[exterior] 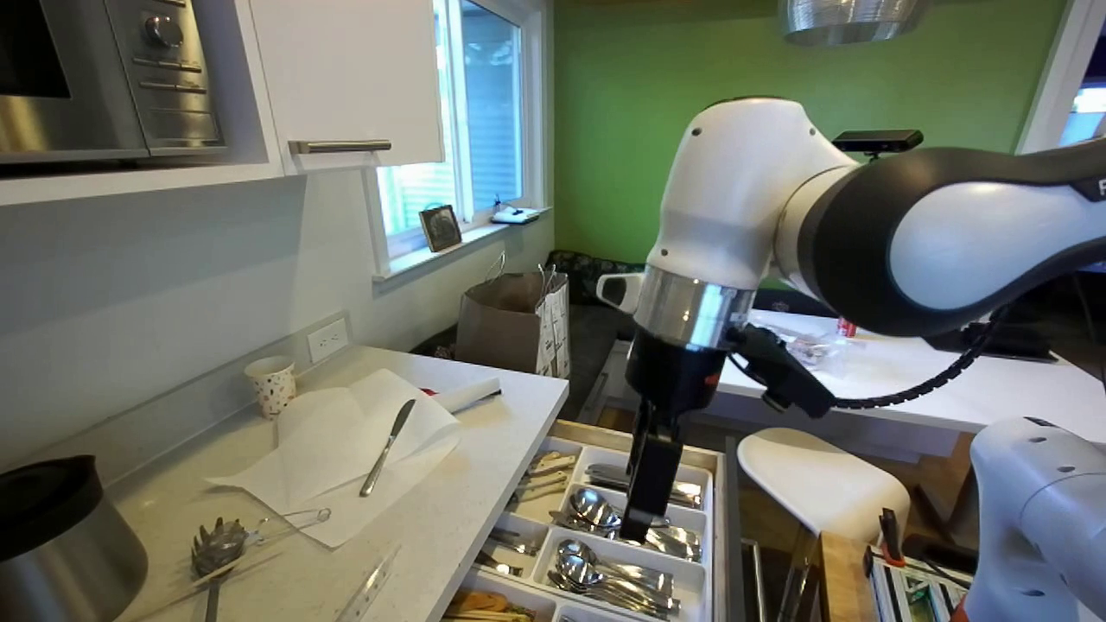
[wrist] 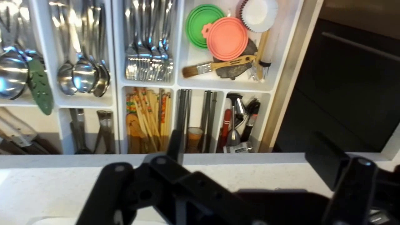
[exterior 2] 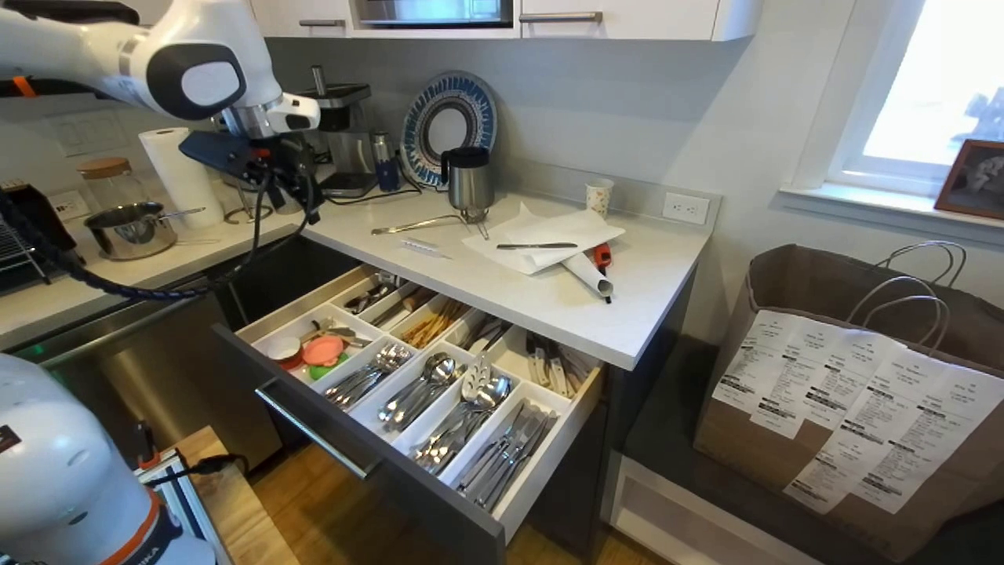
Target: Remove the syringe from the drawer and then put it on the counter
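A clear, slender, tapered thing that looks like the syringe point(exterior 2: 423, 249) lies flat on the white counter point(exterior 2: 643, 271), near the edge above the drawer; it also shows in an exterior view point(exterior: 369, 587). The drawer point(exterior 2: 423, 502) is pulled out, with cutlery and small tools in a divided white tray. My gripper point(wrist: 250, 153) is open and empty in the wrist view. The counter edge shows between its spread fingers, with the drawer's rear compartments beyond. In an exterior view the gripper point(exterior 2: 307, 205) hangs above the counter near the drawer's far end.
White paper point(exterior 2: 533, 235) with a knife point(exterior 2: 537, 246), a rolled tube point(exterior 2: 588, 275), a paper cup point(exterior 2: 598, 196) and a steel jug point(exterior 2: 471, 180) stand or lie on the counter. A pot point(exterior 2: 129, 230) stands left of the arm. Wall cabinets point(exterior: 346, 78) overhang the counter.
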{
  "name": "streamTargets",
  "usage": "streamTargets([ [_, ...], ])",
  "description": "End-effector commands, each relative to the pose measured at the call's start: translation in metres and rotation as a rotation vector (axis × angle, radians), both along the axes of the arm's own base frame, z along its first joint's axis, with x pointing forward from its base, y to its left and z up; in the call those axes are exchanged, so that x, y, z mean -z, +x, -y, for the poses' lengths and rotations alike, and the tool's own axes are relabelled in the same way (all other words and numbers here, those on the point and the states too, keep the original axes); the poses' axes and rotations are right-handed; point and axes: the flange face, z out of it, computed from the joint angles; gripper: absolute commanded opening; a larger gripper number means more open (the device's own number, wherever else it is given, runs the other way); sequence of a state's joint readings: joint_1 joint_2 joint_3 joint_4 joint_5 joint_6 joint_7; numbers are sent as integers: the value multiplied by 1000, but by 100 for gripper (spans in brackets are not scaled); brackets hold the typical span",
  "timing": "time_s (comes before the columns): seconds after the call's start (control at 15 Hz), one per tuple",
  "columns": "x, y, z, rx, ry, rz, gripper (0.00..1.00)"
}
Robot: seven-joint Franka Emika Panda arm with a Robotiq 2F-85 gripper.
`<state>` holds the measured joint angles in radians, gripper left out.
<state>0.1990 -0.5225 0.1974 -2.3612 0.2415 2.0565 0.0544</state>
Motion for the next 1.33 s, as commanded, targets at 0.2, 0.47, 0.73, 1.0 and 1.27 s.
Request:
streamTargets([
  [0.2,88,-23,-67,40,110,-126,100],
  [0.47,151,-50,-81,88,152,-154,100],
  [0.73,132,-38,-81,62,126,-154,100],
  [1.0,126,-35,-81,65,136,-145,100],
  [1.27,148,-22,-87,66,143,-173,100],
])
